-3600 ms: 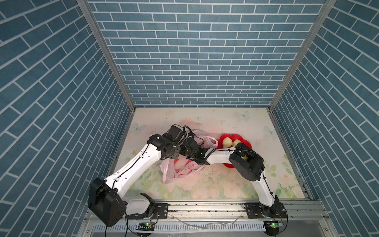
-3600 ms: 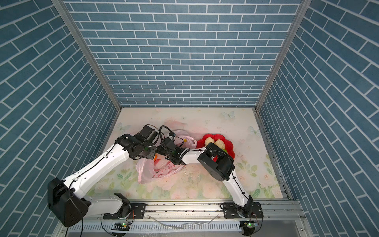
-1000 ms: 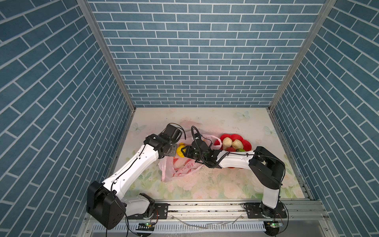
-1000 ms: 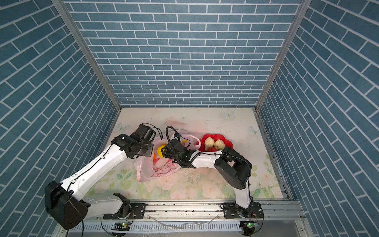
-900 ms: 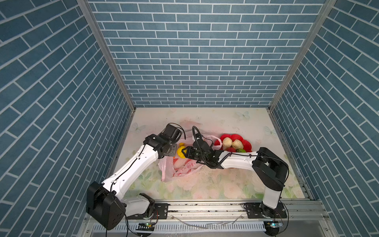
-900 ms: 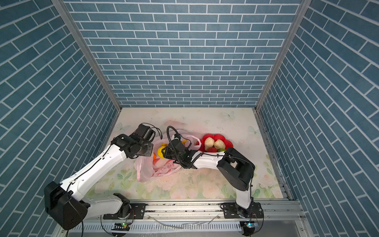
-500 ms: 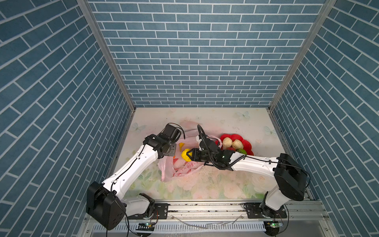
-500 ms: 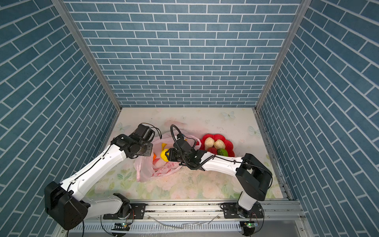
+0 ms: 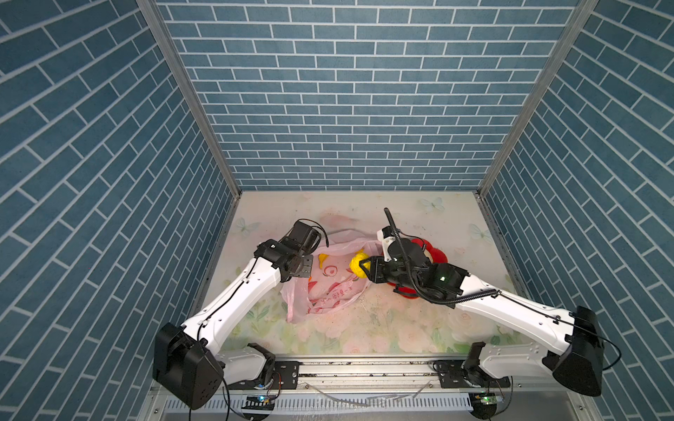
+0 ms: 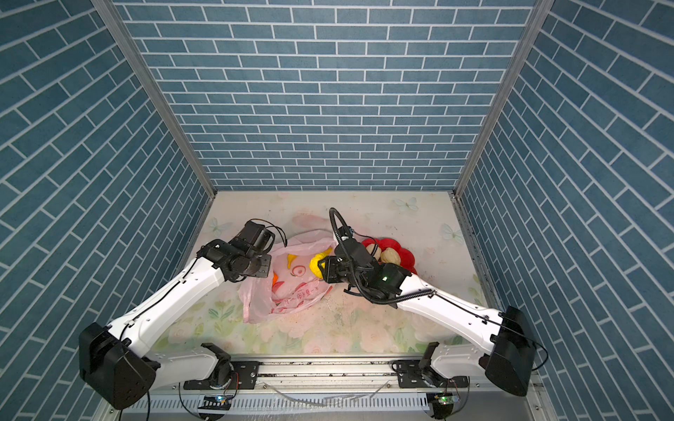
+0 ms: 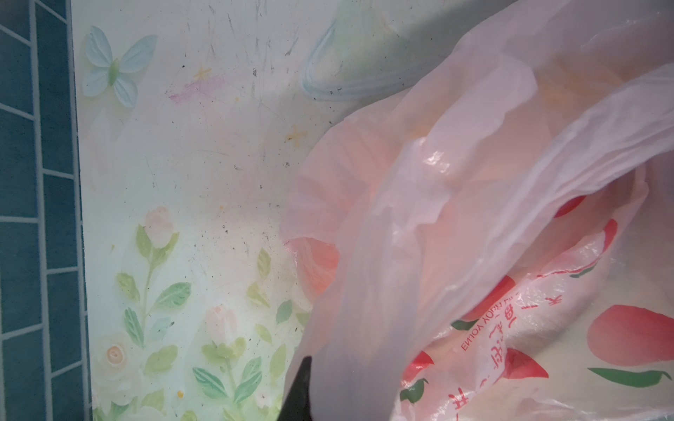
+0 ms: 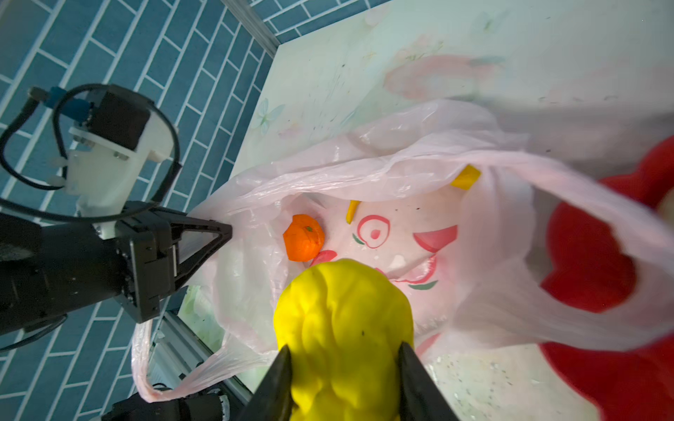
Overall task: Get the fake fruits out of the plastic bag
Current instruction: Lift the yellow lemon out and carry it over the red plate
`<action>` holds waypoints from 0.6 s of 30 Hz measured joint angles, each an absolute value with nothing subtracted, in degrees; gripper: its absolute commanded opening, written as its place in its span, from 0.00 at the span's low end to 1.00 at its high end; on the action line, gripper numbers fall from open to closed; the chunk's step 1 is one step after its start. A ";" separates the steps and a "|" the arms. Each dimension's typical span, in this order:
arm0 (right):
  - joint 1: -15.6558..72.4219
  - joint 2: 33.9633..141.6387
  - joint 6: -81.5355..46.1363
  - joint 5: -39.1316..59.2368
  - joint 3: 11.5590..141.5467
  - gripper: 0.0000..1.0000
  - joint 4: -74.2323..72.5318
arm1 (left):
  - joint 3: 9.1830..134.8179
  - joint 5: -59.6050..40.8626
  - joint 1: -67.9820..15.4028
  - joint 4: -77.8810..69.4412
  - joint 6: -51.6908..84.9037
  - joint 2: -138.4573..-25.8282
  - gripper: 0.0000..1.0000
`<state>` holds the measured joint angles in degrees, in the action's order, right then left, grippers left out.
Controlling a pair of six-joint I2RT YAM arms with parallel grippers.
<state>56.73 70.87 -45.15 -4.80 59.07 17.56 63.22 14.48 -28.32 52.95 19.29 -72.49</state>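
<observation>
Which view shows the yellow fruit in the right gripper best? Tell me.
The right wrist view: the yellow fruit fills the foreground, clamped by the right gripper. Both top views show it small; the left wrist view misses it.

A red flower-shaped dish (image 9: 439, 255) sits right of centre on the floral tabletop (image 9: 364, 211), enclosed by blue brick-patterned walls (image 9: 346, 91).
</observation>
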 measured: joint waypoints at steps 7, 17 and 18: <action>51.83 64.10 -40.71 -8.93 62.57 0.25 27.38 | 62.98 14.44 -28.01 52.77 19.29 -72.10 0.19; 42.41 58.54 -34.94 -13.67 66.83 0.25 36.88 | 62.98 14.15 -27.79 52.75 19.31 -72.10 0.19; 41.45 58.63 -34.28 -14.17 66.94 0.25 37.69 | 62.98 14.09 -27.75 52.75 19.29 -72.10 0.19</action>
<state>41.45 58.63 -34.28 -14.17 66.94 37.69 62.98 14.09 -27.75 52.75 19.29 -72.10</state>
